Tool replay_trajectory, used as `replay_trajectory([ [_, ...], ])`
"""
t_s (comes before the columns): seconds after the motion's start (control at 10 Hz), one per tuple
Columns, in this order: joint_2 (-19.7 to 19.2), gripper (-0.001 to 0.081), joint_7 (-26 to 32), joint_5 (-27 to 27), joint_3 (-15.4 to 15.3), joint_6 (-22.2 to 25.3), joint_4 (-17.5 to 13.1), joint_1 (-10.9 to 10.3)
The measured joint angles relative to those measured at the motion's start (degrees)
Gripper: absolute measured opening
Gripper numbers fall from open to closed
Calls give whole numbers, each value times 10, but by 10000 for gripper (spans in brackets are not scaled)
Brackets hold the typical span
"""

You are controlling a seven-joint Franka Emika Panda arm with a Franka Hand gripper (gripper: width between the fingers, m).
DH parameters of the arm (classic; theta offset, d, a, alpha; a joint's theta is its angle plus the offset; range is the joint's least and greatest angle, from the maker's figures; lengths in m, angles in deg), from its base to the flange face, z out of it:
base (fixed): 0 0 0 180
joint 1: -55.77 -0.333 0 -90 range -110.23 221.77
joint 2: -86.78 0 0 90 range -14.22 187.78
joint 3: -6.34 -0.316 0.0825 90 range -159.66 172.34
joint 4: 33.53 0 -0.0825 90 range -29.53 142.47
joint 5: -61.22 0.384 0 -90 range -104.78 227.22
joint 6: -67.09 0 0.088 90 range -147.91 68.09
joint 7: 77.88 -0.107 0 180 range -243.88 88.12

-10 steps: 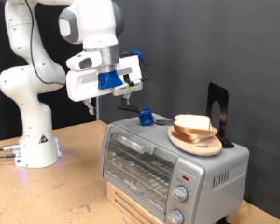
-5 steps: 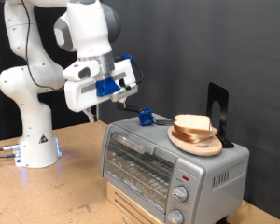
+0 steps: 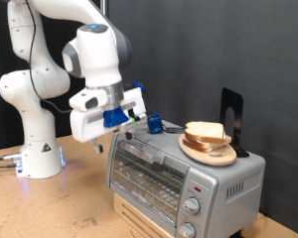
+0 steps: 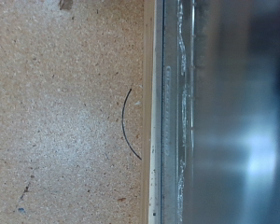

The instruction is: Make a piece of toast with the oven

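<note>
Gripper (image 3: pixel 135 121) hangs empty beside oven (image 3: pixel 179 169) top edge, fingers fully open. Door closed, toast (image 3: pixel 206 132) on plate (image 3: pixel 211 152). Best approach: catch door handle squarely.

I'm looking at a robot lab setup, not a real kitchen. Black curtain backdrop (image 3: pixel 238 50) closes off everything behind. The white arm (image 3: pixel 35 89) is bolted by its base onto a plain particle-board desk (image 3: pixel 50 203), with cables (image 3: pixel 0 161) trailing off the desk's left edge. The silver oven (image 3: pixel 179 174) is the only kitchen appliance, propped on a wooden block (image 3: pixel 139 220) near the desk's front right corner. Wrist view shows the same speckled board (image 4: pixel 65 112) beside the oven's metal edge (image 4: pixel 173 112). No walls, cupboards or counters in view.
</note>
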Motion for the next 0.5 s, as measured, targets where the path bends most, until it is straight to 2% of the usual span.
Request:
replay_trajectory([
  [0.5,-12,809,3,-1,0,-33,10,2],
])
